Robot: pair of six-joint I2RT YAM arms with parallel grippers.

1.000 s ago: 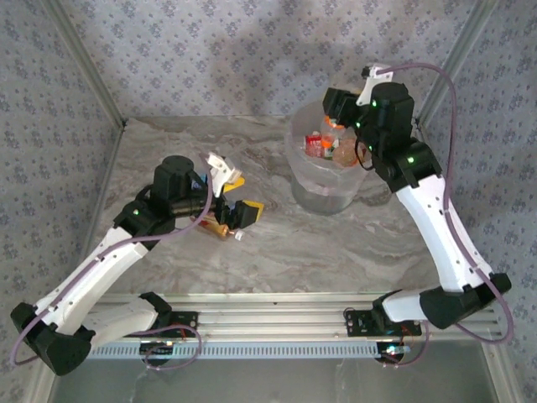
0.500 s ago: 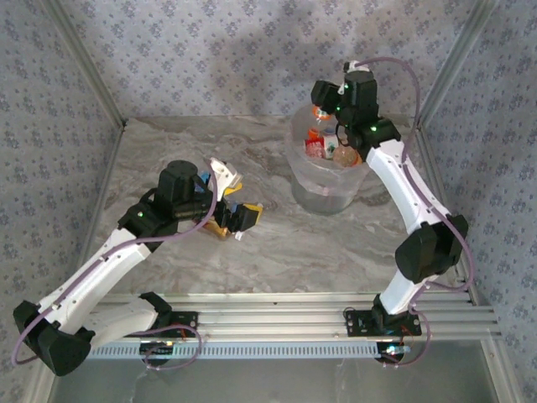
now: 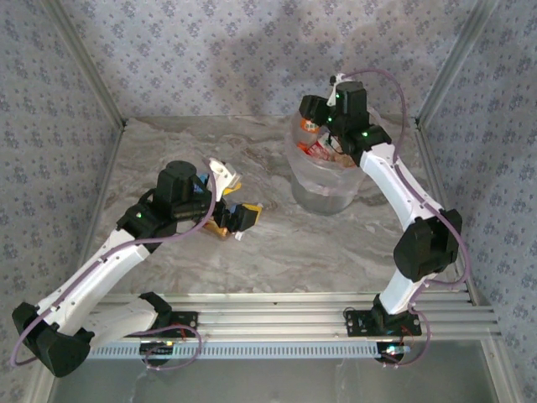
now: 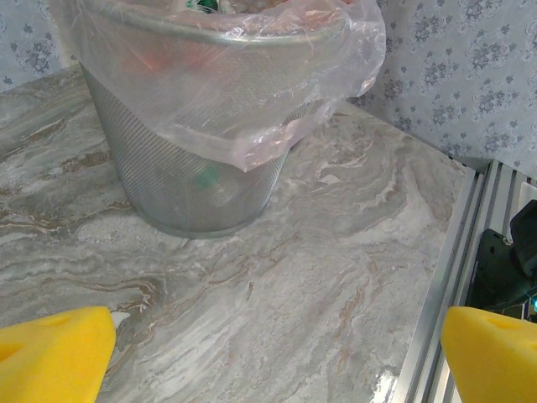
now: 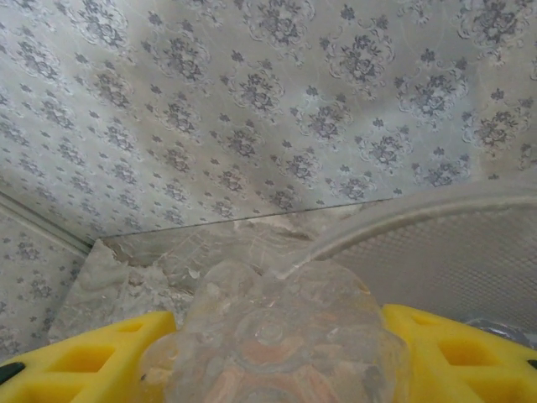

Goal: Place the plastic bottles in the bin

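While the left gripper (image 4: pixel 273 357) gapes empty, the right gripper (image 5: pixel 273 357) clamps a small clear plastic bottle (image 5: pixel 277 323), likely light, squashy and slick, best held mid-body, over the translucent round bin (image 3: pixel 323 189) by the marbled table's (image 3: pixel 168 143) far edge.

Glossy marble-look tbl (image 4: pixel 336 252), clr ribbed plastic bottle (image 5: pixel 277 344), fine-mesh bin (image 4: pixel 168 176)

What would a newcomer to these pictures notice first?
The right gripper, above the rim of the translucent bin at the far right, is shut on a clear plastic bottle. The bin already holds bottles with red labels. At left centre, the left gripper is wide open, holding nothing.
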